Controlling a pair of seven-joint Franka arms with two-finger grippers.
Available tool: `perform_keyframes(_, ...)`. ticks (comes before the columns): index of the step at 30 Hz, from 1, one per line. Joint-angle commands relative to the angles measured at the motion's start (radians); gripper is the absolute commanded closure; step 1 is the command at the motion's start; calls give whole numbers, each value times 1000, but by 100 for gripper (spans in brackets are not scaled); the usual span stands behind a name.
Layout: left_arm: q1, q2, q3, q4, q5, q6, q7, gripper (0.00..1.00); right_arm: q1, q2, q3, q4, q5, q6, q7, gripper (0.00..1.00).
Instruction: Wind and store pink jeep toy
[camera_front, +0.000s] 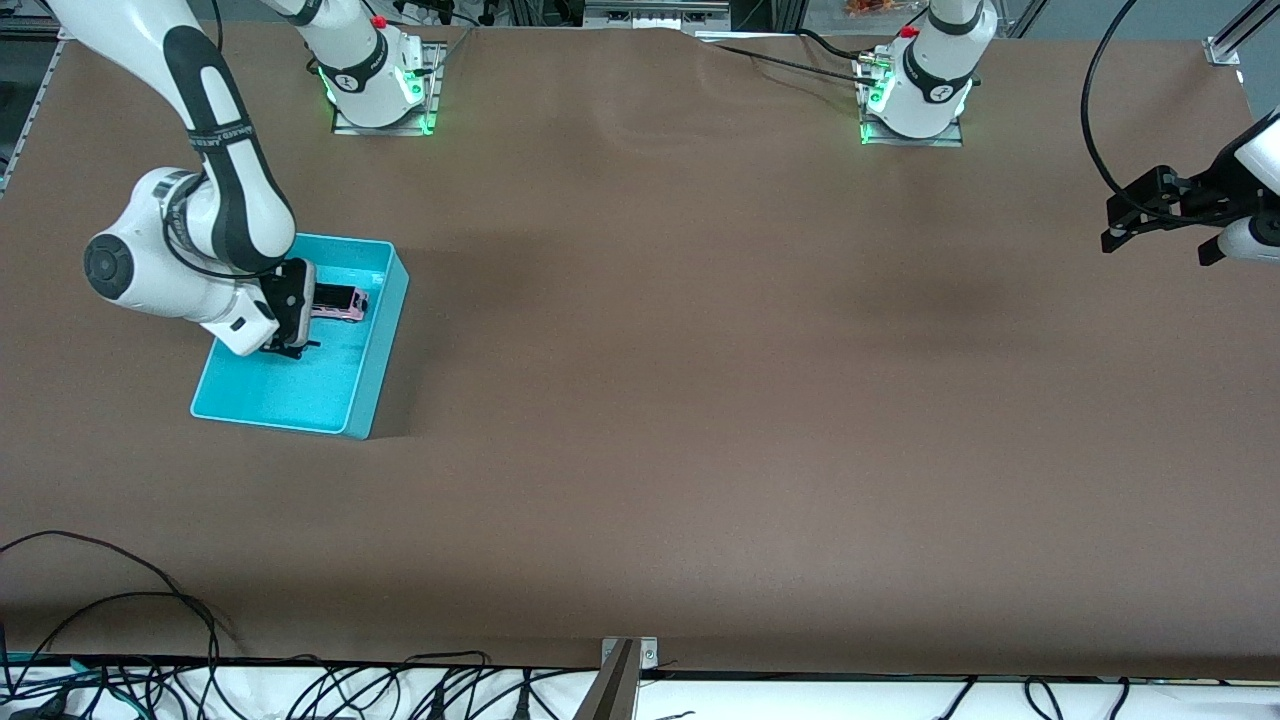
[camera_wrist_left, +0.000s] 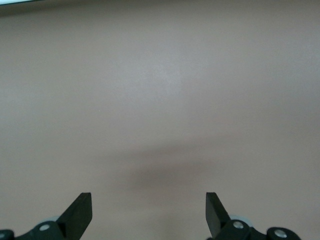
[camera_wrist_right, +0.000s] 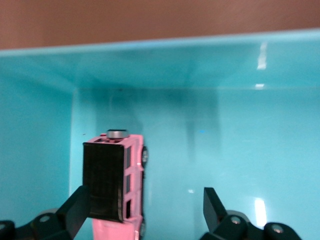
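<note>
Two glossy white robot arms with rounded casings and black joint bands. The right arm (camera_front: 190, 230), upper left of the frame, has a round dark end cap and small black lettering. Both bases glow green, each with a small red button above. The left arm's black claw (camera_front: 1150, 215), at the right edge, trails a looping black cable.

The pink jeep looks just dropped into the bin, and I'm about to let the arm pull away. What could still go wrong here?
1. The pink jeep lies close against one finger of the open right tool, so a lift may drag or tip it.
2. That tool sits low inside the turquoise bin; a sideways move could knock the wall and shift the bin.
3. If wound, the jeep might roll against the bin wall.

The left tool waits open over bare table.
</note>
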Motion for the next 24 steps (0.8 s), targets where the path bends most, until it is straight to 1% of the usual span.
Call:
perform_keyframes(1,-2,16,-3,38,18,-16,8,0,1,-9,-5,149,24,-146,3,0)
perform_keyframes(4,-1,16,-3,38,18,-16,8,0,0,-9,-10,235,24,-209,45,0)
perform_keyframes(7,-1,16,-3,38,18,-16,8,0,0,-11,-19,304,21,-270,143,0)
perform_keyframes(12,2,16,-1,38,18,-16,8,0,0,-29,-22,416,10,-387,367,0)
perform_keyframes(18,1,16,-1,39,17,-16,8,0,1,-37,-19,554,-39,-476,605,0)
perform_keyframes(24,-1,16,-1,38,17,-16,8,0,8,-37,-21,677,-45,-594,936,0)
